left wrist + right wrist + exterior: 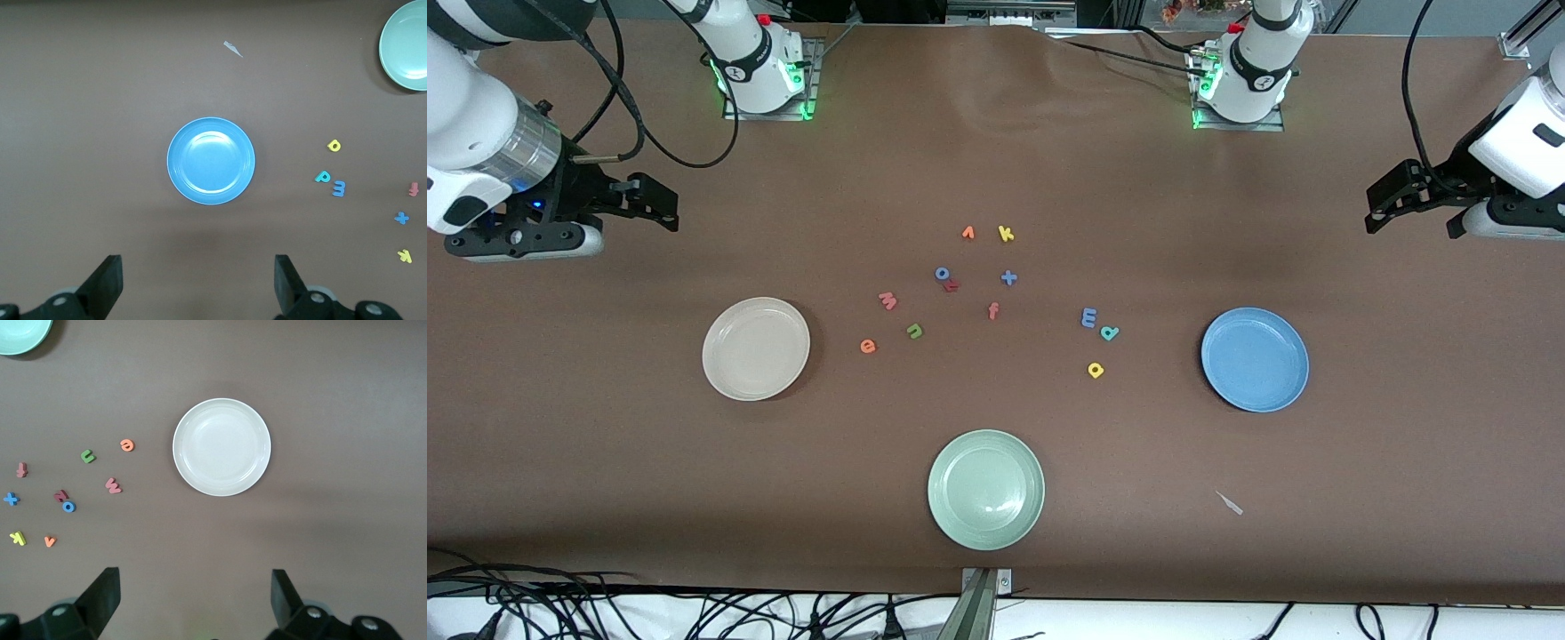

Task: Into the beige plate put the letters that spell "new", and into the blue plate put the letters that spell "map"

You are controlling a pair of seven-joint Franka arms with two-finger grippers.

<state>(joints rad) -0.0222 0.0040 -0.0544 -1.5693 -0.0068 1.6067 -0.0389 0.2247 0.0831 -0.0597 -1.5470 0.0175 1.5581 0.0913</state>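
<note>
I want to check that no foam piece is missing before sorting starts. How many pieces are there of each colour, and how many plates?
Orange or orange-red pieces: 3, e, f, v
Pinkish-red or red: 2, w, small red letter
Green: 1, n
Blue: 3, m, o, plus sign
Teal: 1
Yellow: 2, k, round-bowled letter
Plates: 3, beige plate, blue plate, pale green plate
Total: 12 pieces, 3 plates

Two white arms, glossy shells, black bands at joints. Bases on metal plates, green lights glowing, red button on each. Black cables loop off both arms. Right arm: brushed silver wrist ring, small blue light. Left gripper (1414,197) and right gripper (640,197): matte black, angular fingers, visible screws at the finger mounts.
</note>
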